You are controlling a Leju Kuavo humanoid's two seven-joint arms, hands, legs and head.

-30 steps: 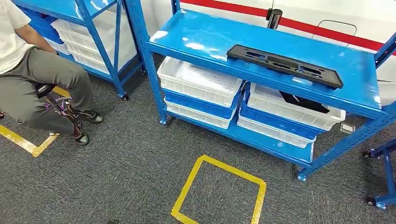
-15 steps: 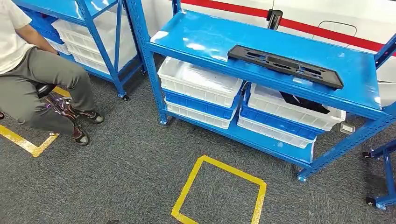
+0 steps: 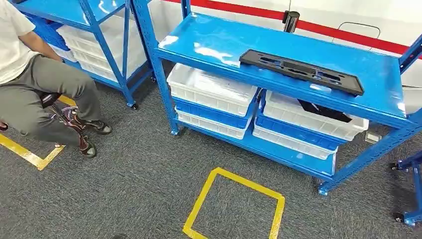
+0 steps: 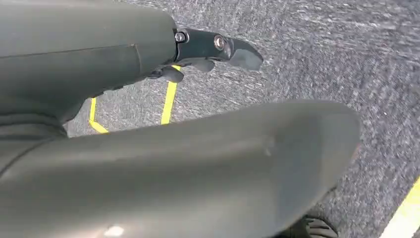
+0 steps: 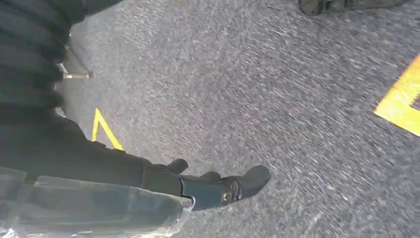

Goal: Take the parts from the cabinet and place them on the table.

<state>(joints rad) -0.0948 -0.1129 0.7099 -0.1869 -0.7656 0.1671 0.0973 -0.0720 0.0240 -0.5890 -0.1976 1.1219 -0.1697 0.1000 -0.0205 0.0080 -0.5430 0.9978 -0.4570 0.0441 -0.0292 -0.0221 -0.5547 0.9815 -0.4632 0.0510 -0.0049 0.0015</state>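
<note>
Grey carpet, 2 blue racks (image 3: 278, 47), 1 black part (image 3: 301, 71) on top, L hand (image 4: 208, 49) & R hand (image 5: 213, 186) empty, fingers apart

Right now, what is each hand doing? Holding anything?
Left hand: holds nothing, hangs over the carpet; open or closed cannot be told.
Right hand: the same.

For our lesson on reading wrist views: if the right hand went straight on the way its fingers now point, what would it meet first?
Most likely the grey carpet. The right hand hangs empty, with only floor beyond its fingertips. The yellow tape lies off to one side. Depth is unclear.
</note>
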